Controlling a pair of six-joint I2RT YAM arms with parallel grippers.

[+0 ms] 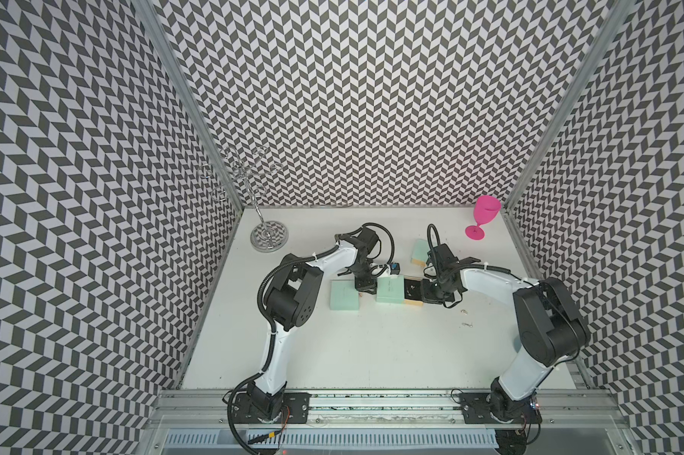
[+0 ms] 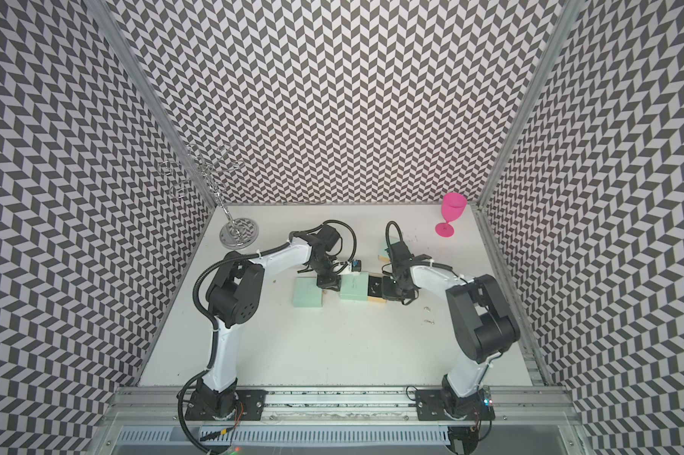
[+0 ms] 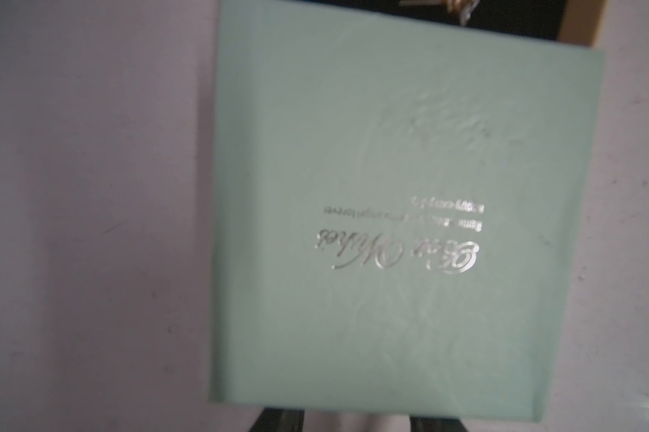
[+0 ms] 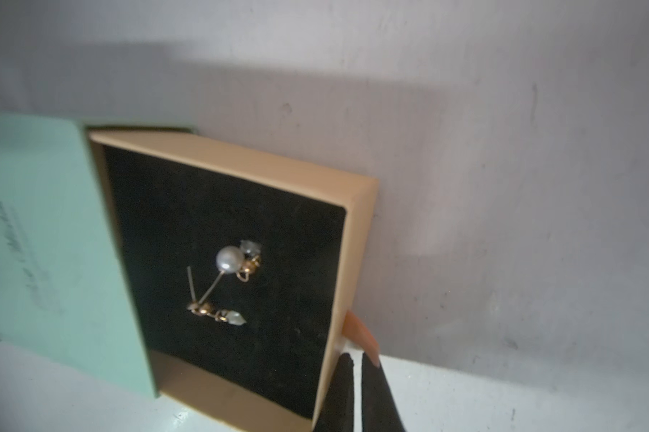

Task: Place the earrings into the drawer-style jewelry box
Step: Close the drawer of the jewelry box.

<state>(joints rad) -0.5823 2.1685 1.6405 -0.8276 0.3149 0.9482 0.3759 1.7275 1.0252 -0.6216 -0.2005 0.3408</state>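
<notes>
The jewelry box [image 1: 389, 289] is a mint sleeve with a tan drawer [image 4: 356, 232] slid out to the right, lined in black. Several earrings [image 4: 229, 259] lie on that lining, among them a pearl stud and a small drop. Two more earrings [image 1: 465, 312] glint loose on the table to the right. My right gripper [image 4: 356, 374] is shut at the drawer's outer end, its tips against the orange pull tab [image 4: 360, 333]. I cannot tell if the tab is pinched. My left gripper [image 3: 358, 422] is open, its tips hidden at the sleeve's [image 3: 390, 224] left end.
A second mint box [image 1: 345, 296] lies just left of the left gripper. A third box [image 1: 419, 252] sits behind the right wrist. A chrome wire stand [image 1: 268, 236] rises at the back left and a pink goblet [image 1: 484, 216] at the back right.
</notes>
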